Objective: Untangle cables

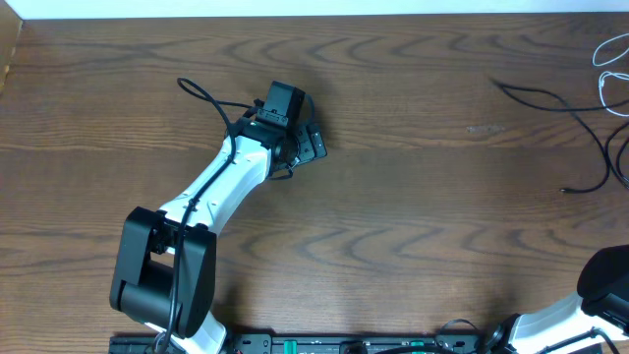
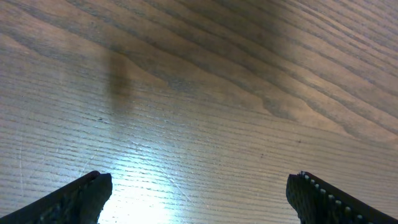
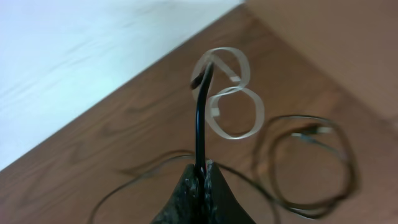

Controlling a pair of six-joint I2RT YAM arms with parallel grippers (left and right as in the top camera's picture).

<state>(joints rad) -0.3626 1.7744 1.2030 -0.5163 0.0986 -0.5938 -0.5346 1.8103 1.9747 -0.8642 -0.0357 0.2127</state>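
The black cable (image 1: 565, 108) lies at the table's right edge, and the white cable (image 1: 607, 54) loops at the far right corner. In the right wrist view, my right gripper (image 3: 202, 169) is shut on the black cable (image 3: 199, 118), which rises straight up from the fingertips. The white cable (image 3: 233, 99) curls in two loops behind it, and more black cable (image 3: 305, 163) coils on the table to the right. My left gripper (image 1: 313, 144) is open and empty over bare wood near the table's middle. Its two fingertips show wide apart in the left wrist view (image 2: 199, 186).
The wooden table (image 1: 413, 226) fills the overhead view, with a white wall edge (image 3: 81, 56) beyond its far side. My right arm (image 1: 590, 305) enters at the bottom right corner; its gripper is outside the overhead view.
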